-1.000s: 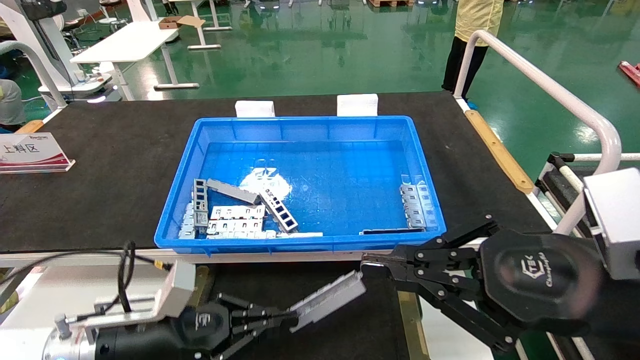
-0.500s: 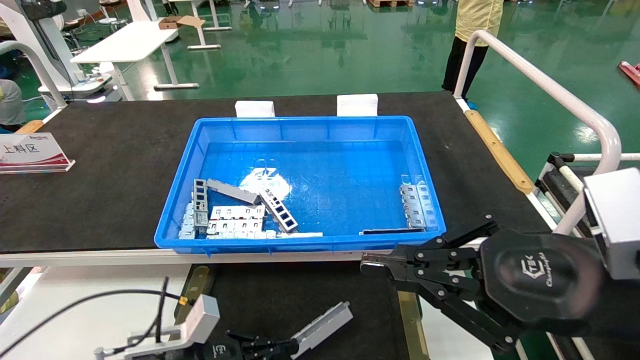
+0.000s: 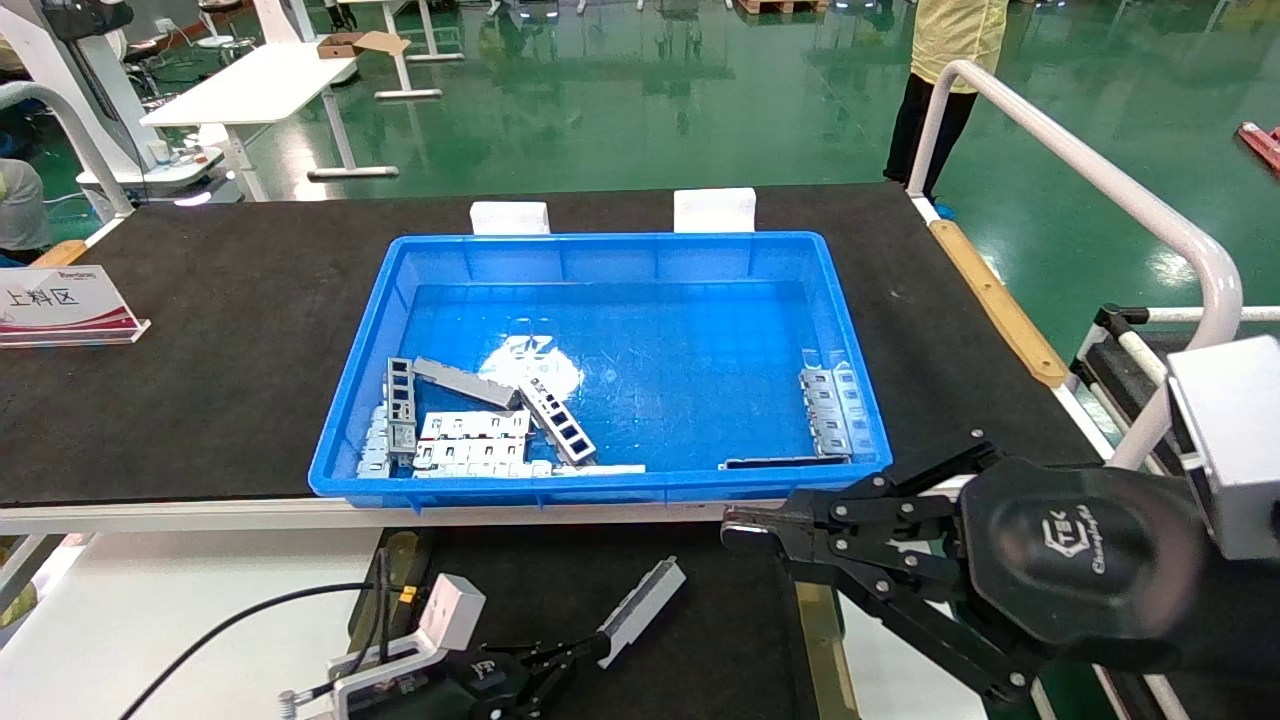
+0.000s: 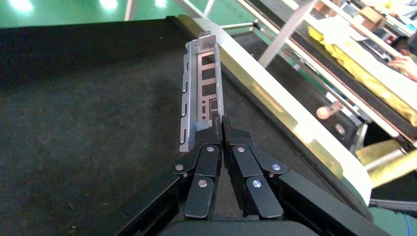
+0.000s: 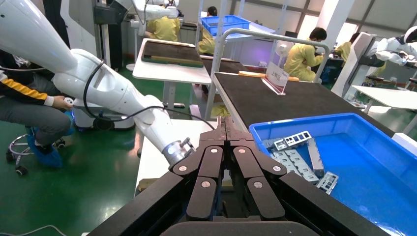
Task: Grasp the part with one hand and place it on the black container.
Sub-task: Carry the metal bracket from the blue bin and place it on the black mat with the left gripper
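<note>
My left gripper (image 3: 598, 648) is shut on one end of the part (image 3: 642, 610), a narrow silver-grey metal channel bar with slots. It holds the part low over the black container (image 3: 520, 580), a matte black tray below the table's front edge with tan strips along its sides. In the left wrist view the fingers (image 4: 220, 120) clamp the near end of the part (image 4: 201, 88), which points away over the black surface (image 4: 88, 123); I cannot tell whether it touches. My right gripper (image 3: 735, 525) is shut and empty, hovering by the bin's front right corner.
A blue plastic bin (image 3: 600, 488) on the black table mat holds several metal brackets at its front left (image 3: 470, 430) and a stack at its right (image 3: 830, 410). A white rail (image 3: 1100, 180) runs along the right. A sign (image 3: 60, 300) stands at the left.
My left arm has dropped lower and moved slightly forward, carrying the part down over the black container. The right arm has not moved.
</note>
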Robot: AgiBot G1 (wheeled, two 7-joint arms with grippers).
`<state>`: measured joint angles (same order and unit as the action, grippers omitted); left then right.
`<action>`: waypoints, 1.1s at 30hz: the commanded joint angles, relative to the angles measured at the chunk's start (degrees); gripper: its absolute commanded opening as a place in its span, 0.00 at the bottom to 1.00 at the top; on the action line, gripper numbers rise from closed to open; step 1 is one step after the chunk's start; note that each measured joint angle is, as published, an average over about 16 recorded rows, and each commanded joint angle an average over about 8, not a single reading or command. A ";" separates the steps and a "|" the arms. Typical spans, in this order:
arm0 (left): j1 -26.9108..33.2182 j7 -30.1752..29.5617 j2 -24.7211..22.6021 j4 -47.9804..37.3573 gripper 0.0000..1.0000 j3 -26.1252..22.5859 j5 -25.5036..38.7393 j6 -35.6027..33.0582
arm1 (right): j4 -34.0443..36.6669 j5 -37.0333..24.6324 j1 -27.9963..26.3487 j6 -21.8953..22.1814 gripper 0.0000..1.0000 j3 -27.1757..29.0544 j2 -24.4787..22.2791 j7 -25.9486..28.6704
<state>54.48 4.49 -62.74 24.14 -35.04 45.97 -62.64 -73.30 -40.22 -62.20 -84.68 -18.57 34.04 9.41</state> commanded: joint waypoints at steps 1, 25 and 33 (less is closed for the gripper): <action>-0.45 -0.47 -0.82 0.49 0.00 0.13 -0.12 2.10 | 0.00 0.00 0.00 0.00 0.00 0.00 0.00 0.00; -12.77 -9.82 -9.78 16.59 0.00 5.49 -8.58 32.80 | 0.00 0.03 -0.01 0.02 0.00 -0.04 -0.02 -0.02; -15.21 -15.59 -10.18 24.17 0.00 2.99 -8.35 41.45 | 0.00 0.04 -0.01 0.02 0.00 -0.06 -0.02 -0.03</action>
<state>39.46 -10.80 -73.10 47.71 -31.87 37.47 -21.45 -73.30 -40.18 -62.21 -84.65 -18.63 34.02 9.38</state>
